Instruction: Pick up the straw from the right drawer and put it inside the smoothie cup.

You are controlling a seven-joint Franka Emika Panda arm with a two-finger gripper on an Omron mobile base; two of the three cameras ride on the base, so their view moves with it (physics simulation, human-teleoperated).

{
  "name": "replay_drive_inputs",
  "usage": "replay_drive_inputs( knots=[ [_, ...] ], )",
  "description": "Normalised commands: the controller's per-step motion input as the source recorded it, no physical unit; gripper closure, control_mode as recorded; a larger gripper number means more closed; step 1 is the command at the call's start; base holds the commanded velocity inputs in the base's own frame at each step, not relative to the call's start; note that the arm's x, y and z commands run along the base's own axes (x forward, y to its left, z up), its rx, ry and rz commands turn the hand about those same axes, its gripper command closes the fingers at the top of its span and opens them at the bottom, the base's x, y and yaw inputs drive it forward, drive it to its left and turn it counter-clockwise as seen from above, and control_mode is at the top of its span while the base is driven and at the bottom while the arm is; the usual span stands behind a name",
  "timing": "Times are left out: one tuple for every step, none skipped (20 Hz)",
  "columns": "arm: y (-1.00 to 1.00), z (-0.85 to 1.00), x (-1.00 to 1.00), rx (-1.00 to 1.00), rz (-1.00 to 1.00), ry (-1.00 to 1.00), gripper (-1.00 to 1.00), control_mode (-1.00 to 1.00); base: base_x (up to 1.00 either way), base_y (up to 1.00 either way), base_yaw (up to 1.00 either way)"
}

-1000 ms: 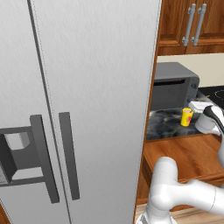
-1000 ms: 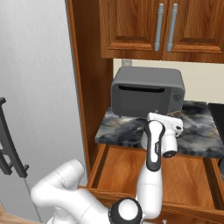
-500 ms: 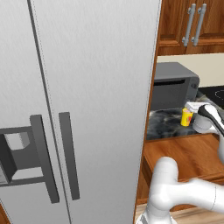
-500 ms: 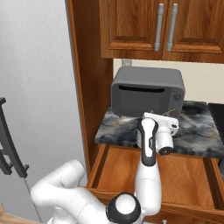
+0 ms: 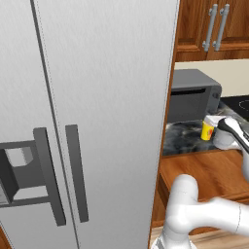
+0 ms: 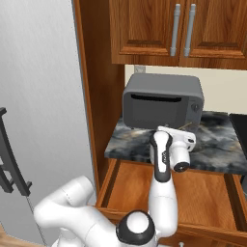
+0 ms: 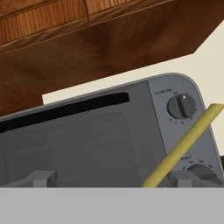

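Note:
The yellow smoothie cup stands on the dark stone counter in front of the microwave. My gripper hovers right over and beside it. In the hand view the gripper looks at the microwave front with its fingertips far apart, so it is open. The olive-tan straw slants up from beside the right fingertip, and its lower end is hidden. The right drawer is pulled out below the counter, with its bare wooden floor showing. In the right base view my hand covers the cup.
A grey microwave sits at the back of the counter. Upper cabinets with long handles hang above it. A tall steel fridge stands at the left. A wooden side panel borders the counter nook.
My hand has shifted a little to the left, closer to the yellow cup, and has nearly stopped there. The drawer and the cup have not moved.

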Motion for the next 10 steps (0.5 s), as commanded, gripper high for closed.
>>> replay_drive_inputs(
  knots=[
    [-0.02, -0.12, 0.00, 0.00, 0.00, 0.04, -1.00, -1.00, 0.00, 0.00, 0.00],
    [0.00, -0.14, 0.00, 0.00, 0.00, 0.04, -1.00, -1.00, 0.00, 0.00, 0.00],
    [0.00, -0.15, 0.00, 0.00, 0.00, 0.05, -1.00, -1.00, 0.00, 0.00, 0.00],
    [0.00, -0.10, 0.00, 0.00, 0.00, 0.05, -1.00, -1.00, 0.00, 0.00, 0.00],
    [0.00, -0.02, 0.00, 0.00, 0.00, 0.04, -1.00, -1.00, 0.00, 0.00, 0.00],
    [0.00, 0.00, 0.00, 0.00, 0.00, 0.05, -1.00, -1.00, 0.00, 0.00, 0.00],
    [0.00, -0.01, 0.00, 0.00, 0.00, 0.05, -1.00, -1.00, 0.00, 0.00, 0.00],
    [0.00, -0.12, 0.00, 0.00, 0.00, 0.07, -1.00, -1.00, 0.00, 0.00, 0.00],
    [0.00, -0.14, 0.00, 0.00, 0.00, 0.11, -1.00, -1.00, 0.00, 0.00, 0.00],
    [0.00, -0.10, 0.00, 0.00, 0.00, 0.10, -1.00, -1.00, 0.00, 0.00, 0.00]
  ],
)
